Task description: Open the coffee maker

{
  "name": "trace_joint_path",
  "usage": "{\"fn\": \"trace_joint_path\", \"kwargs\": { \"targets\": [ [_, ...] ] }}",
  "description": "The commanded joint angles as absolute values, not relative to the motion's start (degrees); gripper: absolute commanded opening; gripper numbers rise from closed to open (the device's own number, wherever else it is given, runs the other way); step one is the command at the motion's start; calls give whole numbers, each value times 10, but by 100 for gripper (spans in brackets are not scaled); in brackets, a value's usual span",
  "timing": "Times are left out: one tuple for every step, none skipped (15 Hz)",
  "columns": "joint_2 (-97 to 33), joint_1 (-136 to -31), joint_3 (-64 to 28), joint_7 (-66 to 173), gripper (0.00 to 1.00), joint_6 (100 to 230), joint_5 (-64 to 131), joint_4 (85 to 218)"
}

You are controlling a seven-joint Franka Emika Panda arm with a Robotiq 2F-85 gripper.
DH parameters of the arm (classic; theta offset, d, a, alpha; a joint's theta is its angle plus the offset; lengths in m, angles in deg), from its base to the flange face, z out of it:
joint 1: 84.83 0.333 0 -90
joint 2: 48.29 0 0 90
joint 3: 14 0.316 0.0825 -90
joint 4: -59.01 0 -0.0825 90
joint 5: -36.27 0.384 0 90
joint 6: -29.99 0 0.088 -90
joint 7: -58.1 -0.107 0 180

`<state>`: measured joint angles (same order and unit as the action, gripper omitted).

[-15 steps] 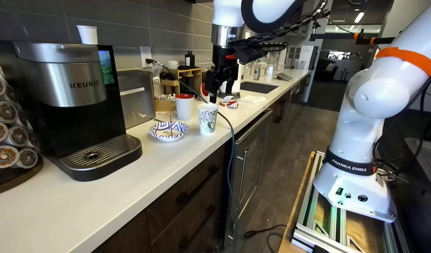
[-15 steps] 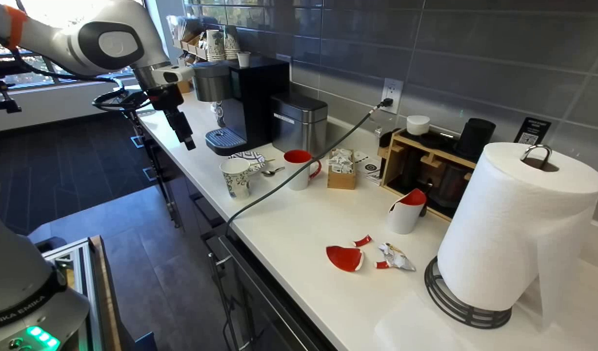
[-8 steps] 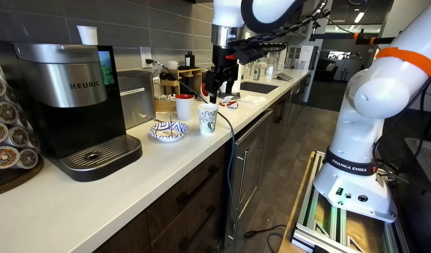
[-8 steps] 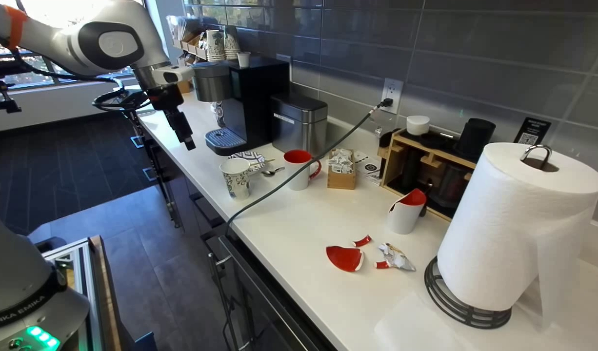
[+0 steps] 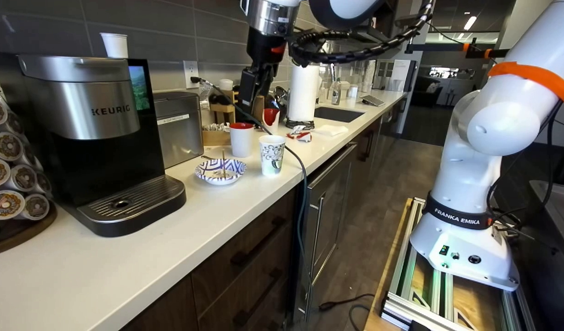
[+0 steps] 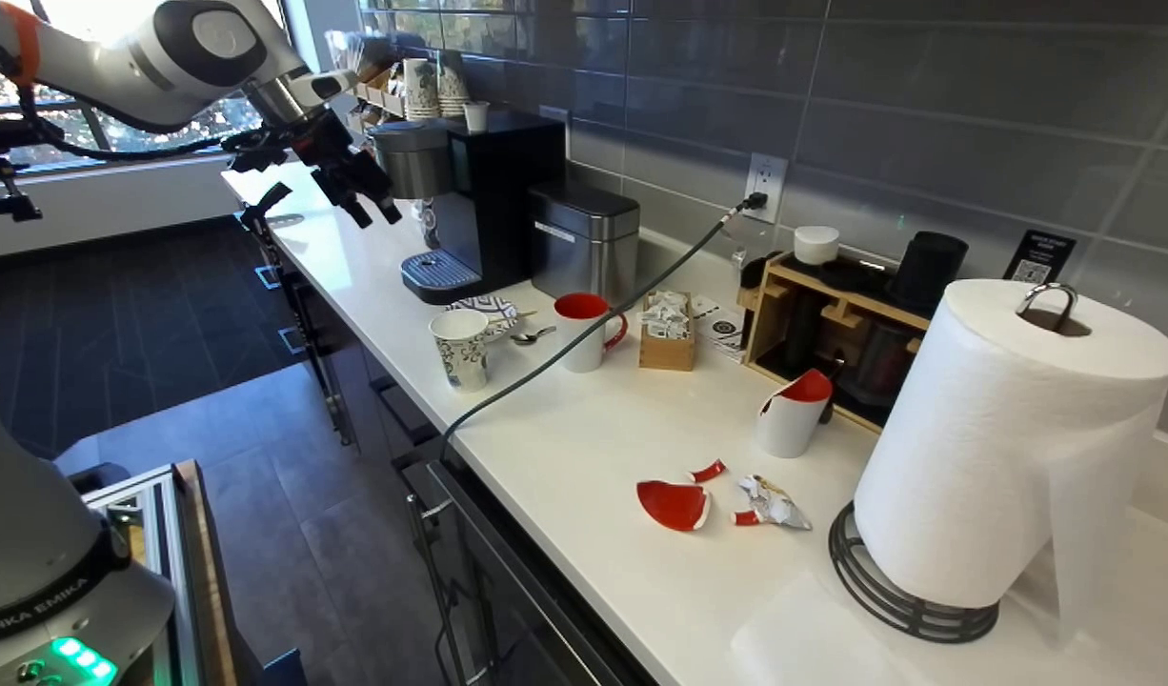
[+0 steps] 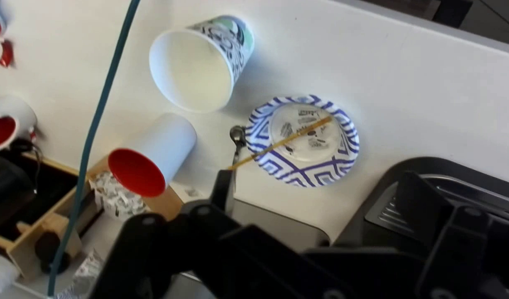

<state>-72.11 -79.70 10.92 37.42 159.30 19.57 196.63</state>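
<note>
Gripper (image 6: 378, 217) has risen, gaping wide, empty; only an exterior view shows lettering (image 5: 111, 111) on the coffee maker (image 5: 105, 151)

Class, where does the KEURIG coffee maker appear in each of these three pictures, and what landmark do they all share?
In an exterior view: the coffee maker, large, at left.
In an exterior view: the coffee maker, upper half, left of centre.
Wrist view: part of its drip tray, lower right.
Shared landmark: the blue-patterned plate, in all three.
</note>
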Motion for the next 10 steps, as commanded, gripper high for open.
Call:
{"fn": "trace_joint_path", "kwargs": {
  "targets": [
    [-687, -768, 110, 423, 100, 1613, 148, 1922],
    [-686, -759, 108, 441, 100, 1623, 141, 1918],
    [-683, -751, 104, 461, 100, 1637, 136, 1917],
    [-684, -741, 102, 482, 100, 1650, 135, 1919],
    [-683, -734, 100, 502, 100, 1665, 132, 1921],
    [-684, -724, 100, 523, 100, 1678, 134, 1926],
    [-683, -716, 98, 546, 100, 1692, 135, 1931],
    [-681, -708, 92, 574, 100, 1706, 138, 1937],
    [-686, -719, 99, 534, 100, 1678, 143, 1925],
    [-685, -713, 97, 550, 100, 1685, 143, 1927]
  ]
}}
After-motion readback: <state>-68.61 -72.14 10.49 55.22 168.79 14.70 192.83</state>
